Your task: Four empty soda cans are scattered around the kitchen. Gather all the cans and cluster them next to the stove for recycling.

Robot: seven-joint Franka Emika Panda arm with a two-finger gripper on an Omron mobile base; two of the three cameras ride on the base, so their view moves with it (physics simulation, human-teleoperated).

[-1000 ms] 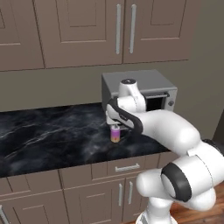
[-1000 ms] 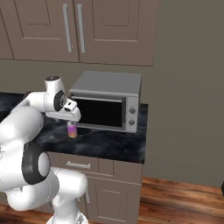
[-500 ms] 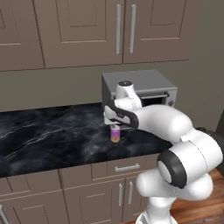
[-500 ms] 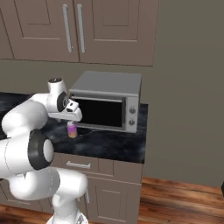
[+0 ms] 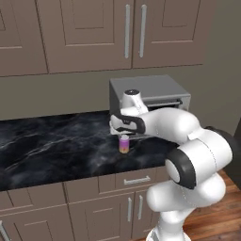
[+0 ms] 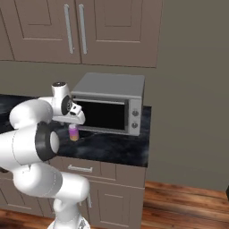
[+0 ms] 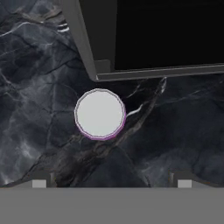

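Hand view: soda can (image 7: 100, 113) stands upright at frame centre on the black worktop (image 7: 39, 96), beside the microwave (image 7: 166, 35). Claw (image 7: 111, 183) hangs above, fully open, empty. Risk: off-centre descent could tip the can.

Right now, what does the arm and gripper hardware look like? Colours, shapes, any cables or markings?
The arm is glossy white, built of fat rounded segments with dark grey bands at the joints. The wrist ends in a short white cylinder with a dark cap. The gripper has a white body with dark trim; in the hand view its fingertips are small, squared and grey. No cables or markings visible.
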